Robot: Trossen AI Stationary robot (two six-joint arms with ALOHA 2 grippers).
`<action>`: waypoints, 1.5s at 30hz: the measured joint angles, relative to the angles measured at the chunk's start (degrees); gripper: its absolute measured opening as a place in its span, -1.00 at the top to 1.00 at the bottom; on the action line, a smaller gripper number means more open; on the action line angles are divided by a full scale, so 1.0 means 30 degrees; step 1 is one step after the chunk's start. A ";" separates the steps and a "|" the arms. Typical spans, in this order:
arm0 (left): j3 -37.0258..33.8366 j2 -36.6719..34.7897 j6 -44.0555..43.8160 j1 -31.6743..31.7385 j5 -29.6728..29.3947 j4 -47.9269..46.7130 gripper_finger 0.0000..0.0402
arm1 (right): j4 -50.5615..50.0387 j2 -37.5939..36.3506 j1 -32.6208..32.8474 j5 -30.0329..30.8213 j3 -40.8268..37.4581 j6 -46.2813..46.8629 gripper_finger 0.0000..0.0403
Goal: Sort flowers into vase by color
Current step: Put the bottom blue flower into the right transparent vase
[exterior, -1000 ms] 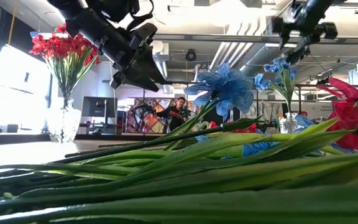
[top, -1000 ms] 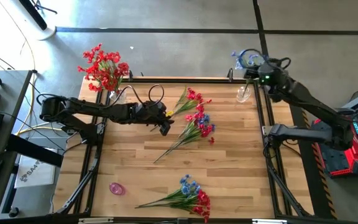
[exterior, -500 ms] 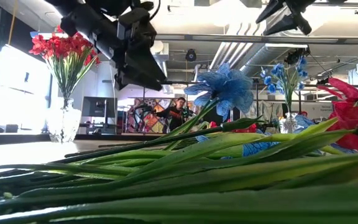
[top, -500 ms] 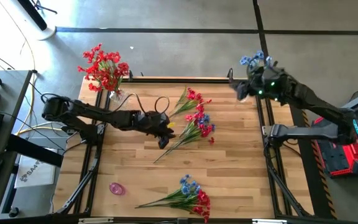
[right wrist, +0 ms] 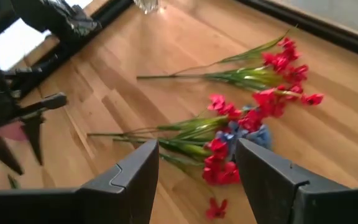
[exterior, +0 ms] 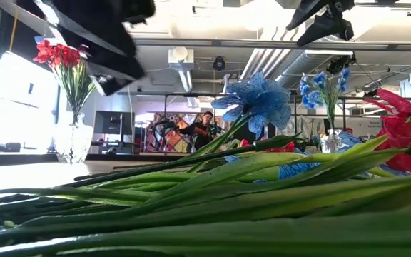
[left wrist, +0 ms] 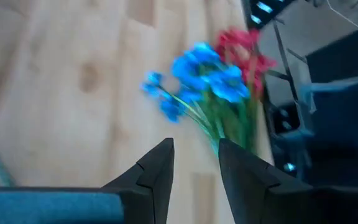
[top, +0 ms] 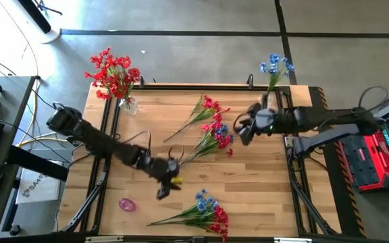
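Red blooms fill the clear vase point(top: 126, 103) at the upper left of the overhead frame, just off the table's point(top: 140, 145) far corner, so that pot is evidently the home for red. Lower and toward the middle, the left gripper point(top: 165, 187) hangs over bare wood with its fingers point(left wrist: 156, 171) spread and nothing between them; its wrist view aims at the mixed bunch point(top: 201, 212) of red and blue flowers at the bottom centre, which suggests it is lining up to pick one there, though that picture is smeared and the target stem is hard to name. A small pink thing point(top: 126, 204) lies at lower left. In the centre, loose flowers point(top: 213, 135) lie scattered with red and blue mixed, unsorted. Right of them the right gripper point(top: 243, 129) hovers, fingers point(right wrist: 135, 177) parted and empty, facing that pile. At upper right a second vase point(exterior: 331, 143) holds only blue flowers point(top: 275, 65), matching the colour split.
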 joint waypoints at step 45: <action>0.1885 0.7958 -0.4440 -0.7198 -0.6994 0.1997 0.92 | 0.2126 0.6414 0.9491 0.2479 0.0000 1.2765 0.01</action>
